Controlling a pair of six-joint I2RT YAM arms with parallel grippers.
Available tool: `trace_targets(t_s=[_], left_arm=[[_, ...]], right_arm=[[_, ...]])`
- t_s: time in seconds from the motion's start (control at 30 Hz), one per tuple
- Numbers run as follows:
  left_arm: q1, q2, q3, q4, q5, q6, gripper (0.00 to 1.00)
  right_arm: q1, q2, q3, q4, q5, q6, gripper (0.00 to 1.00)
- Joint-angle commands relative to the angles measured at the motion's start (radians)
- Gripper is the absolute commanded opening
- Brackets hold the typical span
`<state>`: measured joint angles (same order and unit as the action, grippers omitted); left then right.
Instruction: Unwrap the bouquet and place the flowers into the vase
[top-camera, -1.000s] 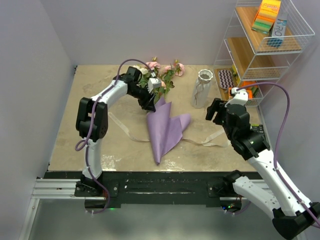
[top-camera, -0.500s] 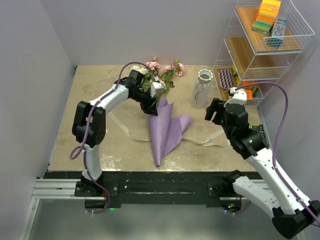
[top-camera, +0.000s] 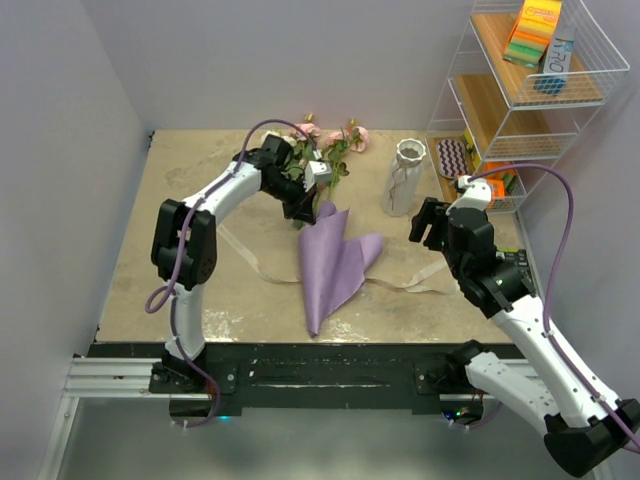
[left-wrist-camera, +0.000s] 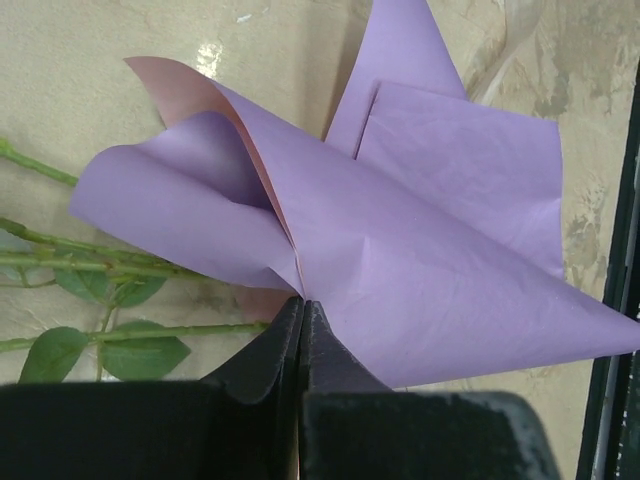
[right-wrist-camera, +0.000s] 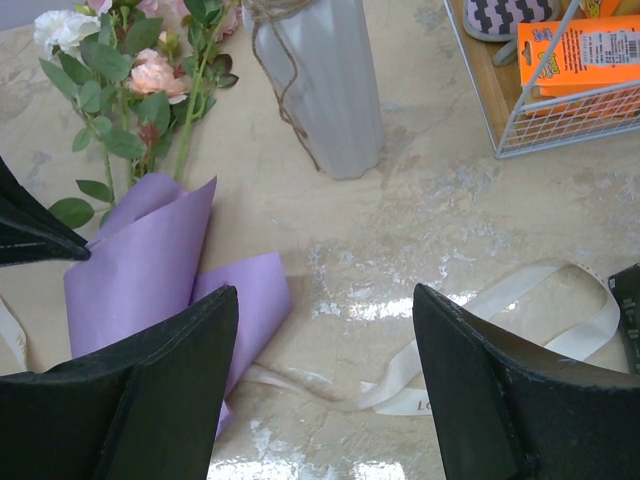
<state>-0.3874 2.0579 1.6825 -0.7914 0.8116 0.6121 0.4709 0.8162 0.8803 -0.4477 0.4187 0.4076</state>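
**Left end effector pinches the paper**

The left end effector (left-wrist-camera: 300, 325) is clenched on the far edge of the lilac paper (top-camera: 335, 265), which lies folded in a cone mid-desk (top-camera: 200, 200). The flowers (top-camera: 325, 150) lie just beyond, their stems running under the paper. The vase (top-camera: 403, 178) stands upright to the right. The right end effector (right-wrist-camera: 322, 310) hovers released over the loose ribbon (right-wrist-camera: 480, 330).
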Motion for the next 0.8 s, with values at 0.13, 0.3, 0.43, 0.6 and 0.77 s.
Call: trace_targets(t_s=[0.13,0.3,0.43,0.6,0.77], left_arm=[[0.007,0.019,0.293,-0.143,0.044,-0.014,0.00],[0.007,-0.022,0.319,-0.157,0.061,-0.044,0.00],[0.004,-0.091,0.318,-0.137,0.017,-0.098,0.00],[-0.002,-0.130,0.209,-0.108,-0.035,-0.132,0.18],[0.065,-0.124,0.062,-0.097,-0.013,-0.020,0.46]], right_arm=[[0.002,-0.003,0.023,0.017,-0.006,-0.001,0.74],[0.002,-0.014,0.029,0.006,-0.004,-0.004,0.74],[0.002,-0.025,0.025,0.001,-0.006,-0.004,0.74],[0.002,-0.029,0.019,0.003,-0.006,-0.001,0.74],[0.002,-0.032,0.022,-0.003,-0.014,-0.001,0.78]])
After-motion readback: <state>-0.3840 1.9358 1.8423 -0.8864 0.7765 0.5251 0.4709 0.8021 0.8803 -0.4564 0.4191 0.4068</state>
